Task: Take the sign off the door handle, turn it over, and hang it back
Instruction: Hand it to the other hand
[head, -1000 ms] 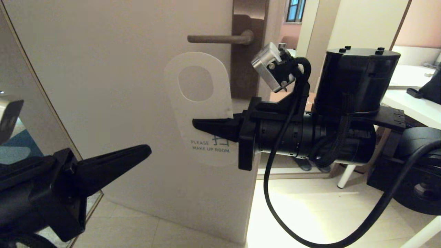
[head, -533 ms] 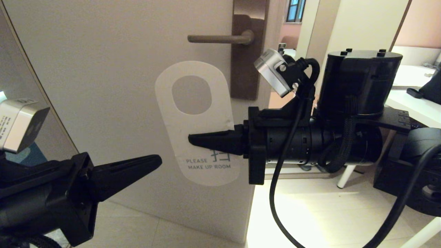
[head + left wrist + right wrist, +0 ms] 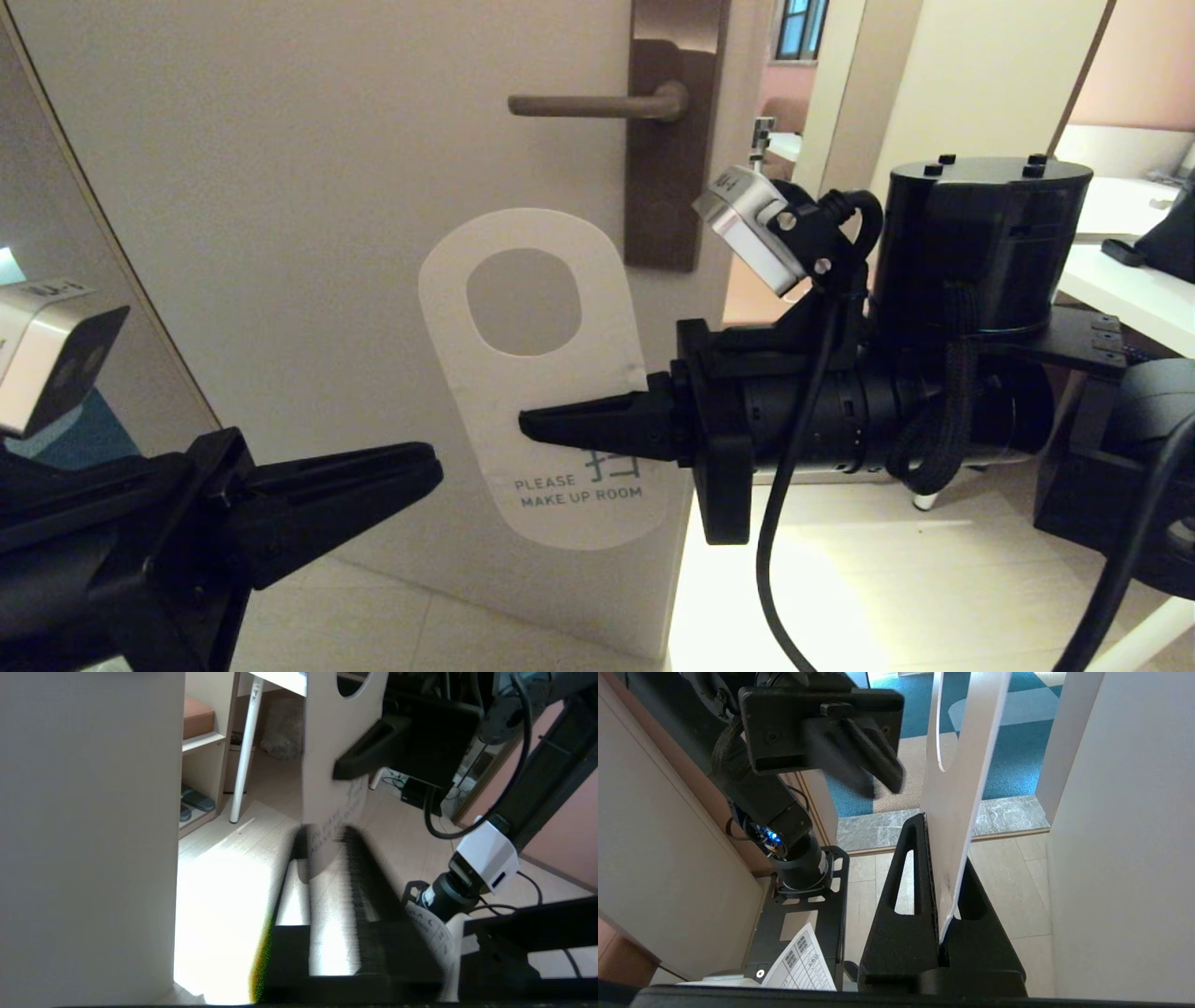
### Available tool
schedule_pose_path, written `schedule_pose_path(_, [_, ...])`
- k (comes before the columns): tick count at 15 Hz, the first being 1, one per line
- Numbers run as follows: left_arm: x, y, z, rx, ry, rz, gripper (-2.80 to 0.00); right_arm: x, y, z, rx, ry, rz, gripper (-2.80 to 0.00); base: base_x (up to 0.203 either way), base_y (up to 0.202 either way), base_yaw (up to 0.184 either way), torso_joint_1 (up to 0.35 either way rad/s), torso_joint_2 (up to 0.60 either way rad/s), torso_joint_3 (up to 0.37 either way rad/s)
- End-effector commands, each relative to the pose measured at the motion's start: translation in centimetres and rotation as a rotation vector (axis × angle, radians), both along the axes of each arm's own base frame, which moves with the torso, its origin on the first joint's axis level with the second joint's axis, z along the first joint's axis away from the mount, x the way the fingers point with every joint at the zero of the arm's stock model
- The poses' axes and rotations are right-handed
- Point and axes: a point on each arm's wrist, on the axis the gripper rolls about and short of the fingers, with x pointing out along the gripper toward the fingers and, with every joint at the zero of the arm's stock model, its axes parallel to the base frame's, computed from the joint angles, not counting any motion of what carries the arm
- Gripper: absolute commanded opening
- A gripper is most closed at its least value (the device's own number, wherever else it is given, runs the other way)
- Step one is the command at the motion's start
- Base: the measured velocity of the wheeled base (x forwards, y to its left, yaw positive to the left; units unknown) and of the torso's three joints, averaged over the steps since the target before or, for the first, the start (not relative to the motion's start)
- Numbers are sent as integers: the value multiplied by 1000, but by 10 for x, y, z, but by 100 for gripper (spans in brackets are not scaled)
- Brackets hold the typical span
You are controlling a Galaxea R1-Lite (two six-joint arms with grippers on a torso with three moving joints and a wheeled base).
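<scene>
gripping the sign point(image 3: 537, 392) below the door handle point(image 3: 597, 105), right tool point(image 3: 537, 427) clamped, left tool point(image 3: 425, 464) slightly parted, empty

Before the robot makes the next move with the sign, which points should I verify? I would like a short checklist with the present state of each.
1. Right gripper shut on the sign: ok.
2. Sign is off the door handle: ok, it hangs below it.
3. White "make up room" side faces the head camera: ok.
4. Left gripper clear of the sign: ok in the head view.
5. Left gripper open: ok, slightly.
6. Sign hung back: not ok.
</scene>
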Motion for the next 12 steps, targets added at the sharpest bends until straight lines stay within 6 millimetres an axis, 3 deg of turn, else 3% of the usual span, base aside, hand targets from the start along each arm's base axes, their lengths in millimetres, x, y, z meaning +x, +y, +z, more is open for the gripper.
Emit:
schedule_pose_path(1, [-5,3,-1,-6,-7,-3,0,2,-2,0,2,-2,-5,-280,0,0,0,0,0,0])
schedule_pose_path(12, [-1,-3,-10,20,33,-100,0,3,-5,5,14,-16,-13,-280,0,0,0,0,0,0])
